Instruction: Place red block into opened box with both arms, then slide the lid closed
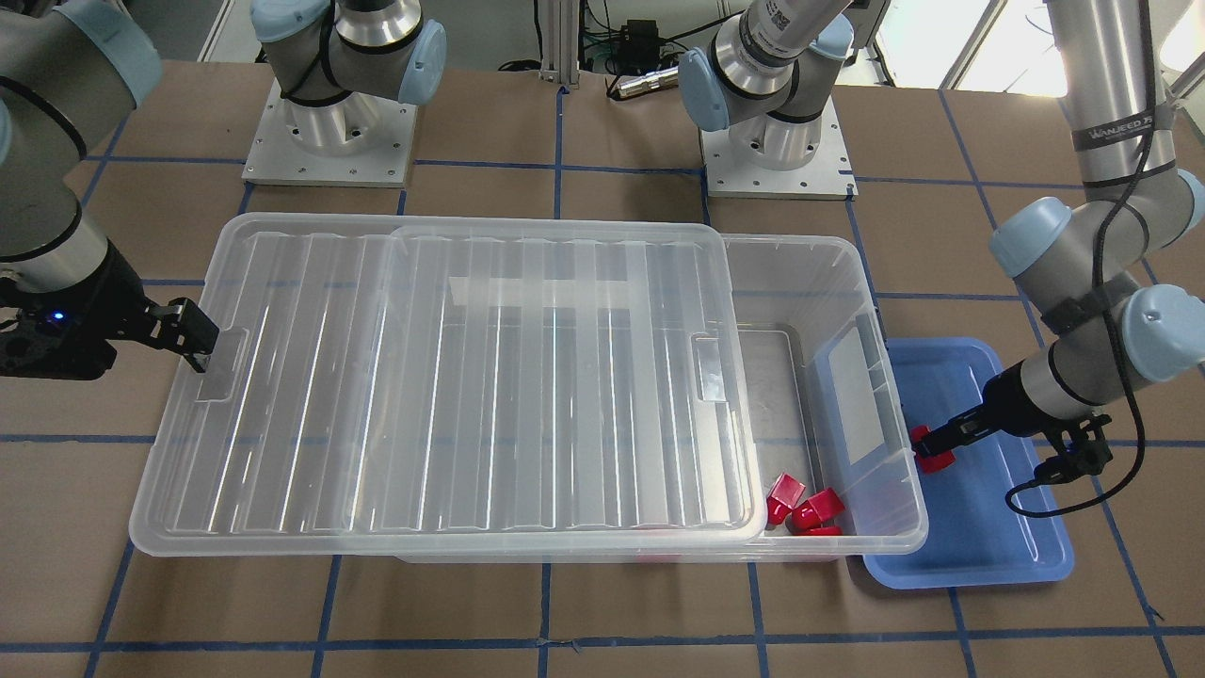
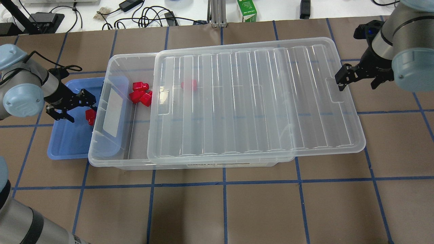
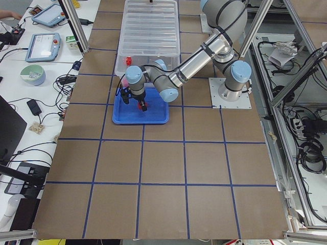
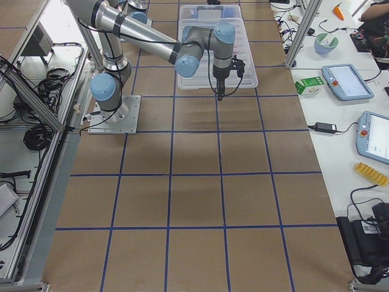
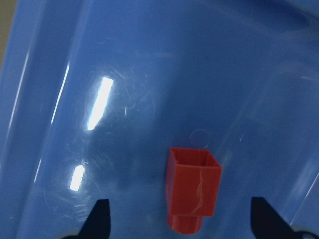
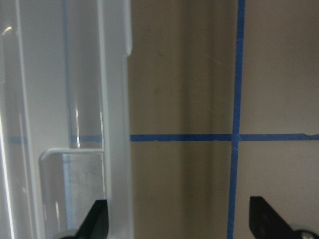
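A red block [image 5: 193, 184] lies on the floor of a blue tray [image 5: 99, 59]. My left gripper [image 5: 179, 219] hangs open over it, one finger on each side, not touching. The same block [image 2: 89, 116] and left gripper [image 2: 84, 108] show beside the box's left end. The clear box [image 2: 115, 64] has its lid [image 2: 257, 101] slid to the right, leaving the left end uncovered. Several red blocks [image 2: 140, 95] lie inside. My right gripper [image 2: 342, 81] is open at the lid's right notch, and the lid rim [image 6: 117, 124] sits just inside one finger.
The blue tray [image 1: 979, 527] sits against the box's open end. One more red block [image 2: 189, 84] shows through the lid. Both arm bases [image 1: 329, 132] stand behind the box. Brown table with blue tape lines [image 2: 223, 210] lies in front.
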`<state>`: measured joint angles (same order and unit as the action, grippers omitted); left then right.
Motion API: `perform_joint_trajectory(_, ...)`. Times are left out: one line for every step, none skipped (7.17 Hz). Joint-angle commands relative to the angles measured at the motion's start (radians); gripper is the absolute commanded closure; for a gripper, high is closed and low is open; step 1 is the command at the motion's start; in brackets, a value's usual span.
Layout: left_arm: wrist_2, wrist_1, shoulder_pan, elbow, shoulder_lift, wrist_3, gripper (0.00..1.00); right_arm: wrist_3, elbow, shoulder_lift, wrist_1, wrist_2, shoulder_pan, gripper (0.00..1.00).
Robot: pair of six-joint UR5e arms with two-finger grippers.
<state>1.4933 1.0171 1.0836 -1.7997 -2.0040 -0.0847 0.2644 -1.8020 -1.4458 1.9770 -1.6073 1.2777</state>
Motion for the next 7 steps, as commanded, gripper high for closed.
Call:
perform_joint_trajectory(0.002, -0.031, 0.001, -0.027, -0.01, -0.001, 0.02, 0.018, 0.004, -0.002, -0.001, 0.0, -0.046, 0.0)
perform_joint_trajectory(0.001, -0.07, 0.001, -0.029, -0.024, 0.0, 0.03, 0.018, 0.004, -0.002, -0.001, -0.003, -0.047, 0.0)
perform_joint_trajectory(0.001, -0.074, 0.001, -0.029, -0.028, -0.016, 0.3, 0.018, 0.003, -0.004, -0.006, -0.003, -0.06, 0.0)
perform_joint_trajectory(-0.004, -0.074, 0.002, -0.02, -0.03, -0.006, 0.75, 0.018, 0.0, -0.005, -0.006, -0.003, -0.064, 0.0)
perform_joint_trajectory(-0.004, -0.075, 0.005, -0.018, -0.032, 0.003, 0.92, 0.018, 0.0, -0.007, -0.006, -0.005, -0.066, 0.0)
perform_joint_trajectory(-0.004, -0.075, 0.009, -0.012, -0.019, 0.003, 0.96, 0.018, 0.0, -0.007, -0.006, -0.019, -0.069, 0.0)
perform_joint_trajectory(0.002, -0.056, 0.019, 0.024, 0.017, 0.006, 0.99, 0.018, 0.001, -0.01, -0.006, -0.023, -0.069, 0.0)
